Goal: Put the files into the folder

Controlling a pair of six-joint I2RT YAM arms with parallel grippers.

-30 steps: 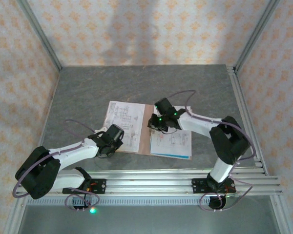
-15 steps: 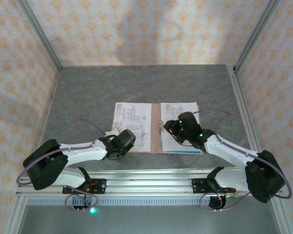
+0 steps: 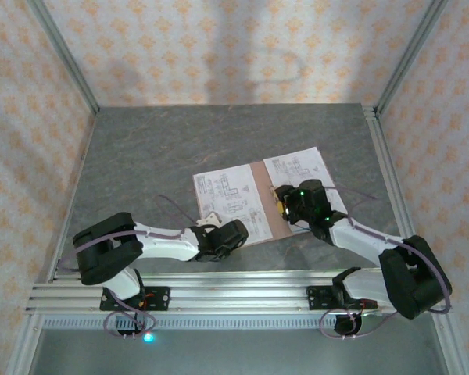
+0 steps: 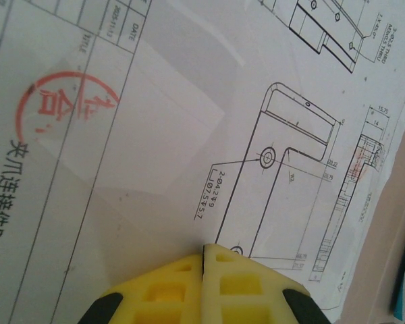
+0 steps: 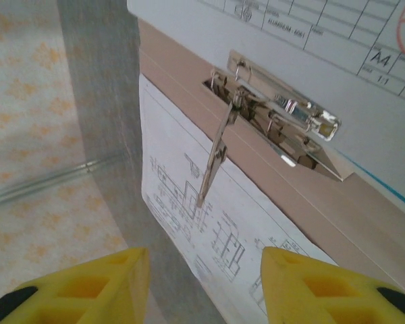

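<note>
My left gripper, fingers closed together, sits over the near files. Farther right, my right gripper hangs open above the raised clip of the open folder. Sheets lie either side of its spine; I judge clipping and closing remain.

Files: white, black line drawings and text; red round stamp at 10 o'clock in the left wrist view; teal sheet edge. Folder: plain pinkish-brown; clip silver. Fingers of left tool and right tool: yellow. Tabletop: grey, veined. Walls: cream, orange floral repeat.
</note>
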